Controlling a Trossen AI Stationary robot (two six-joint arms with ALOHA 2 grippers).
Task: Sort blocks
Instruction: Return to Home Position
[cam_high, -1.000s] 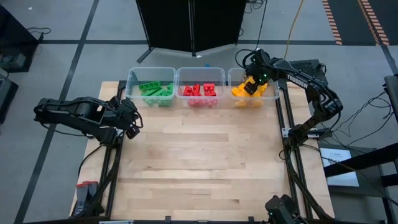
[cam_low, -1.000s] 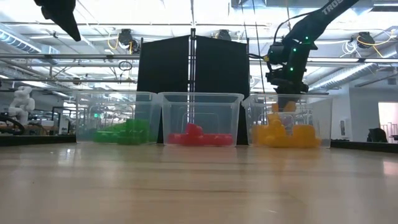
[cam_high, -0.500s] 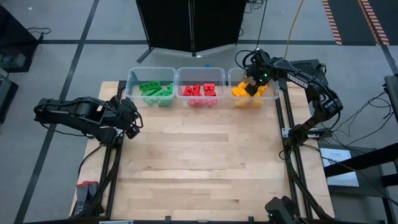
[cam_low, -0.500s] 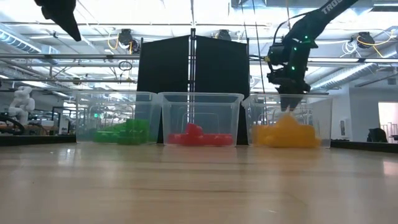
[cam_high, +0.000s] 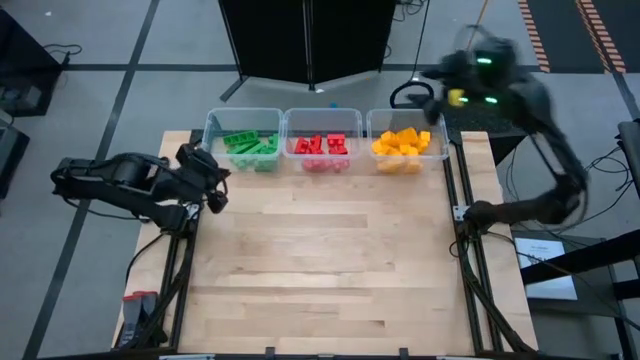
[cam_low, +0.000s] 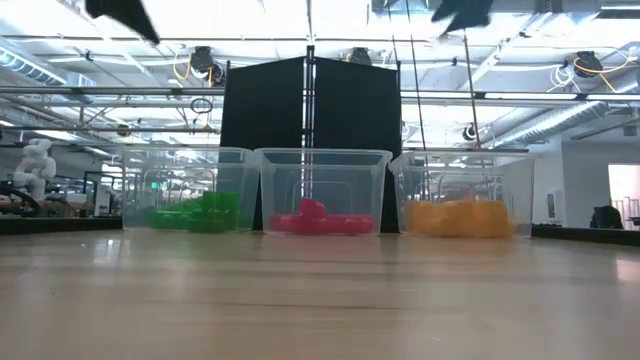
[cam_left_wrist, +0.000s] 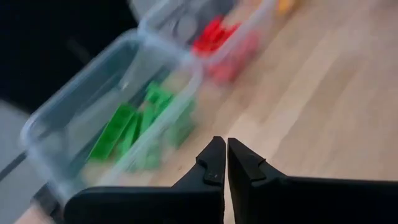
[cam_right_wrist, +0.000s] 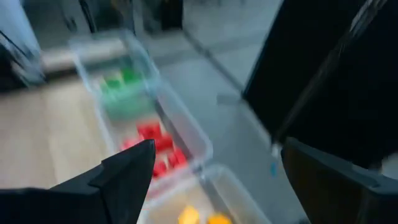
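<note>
Blocks (cam_high: 322, 146) are all sitting colour-sorted in the bins (cam_high: 210, 125), none on the table (cam_high: 320, 250), left gripper (cam_left_wrist: 225, 147) pinching shut on nothing, right gripper (cam_right_wrist: 217, 150) gaping empty.

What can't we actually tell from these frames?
- Right gripper: smeared by motion in the high view; cut off by the top edge in the low view.
- Left gripper: the low view's top edge cuts it off too.
- Counts of green blocks, red blocks, yellow blocks: piles overlap, too small from above.
- Stud counts: blurred in both wrist views.
</note>
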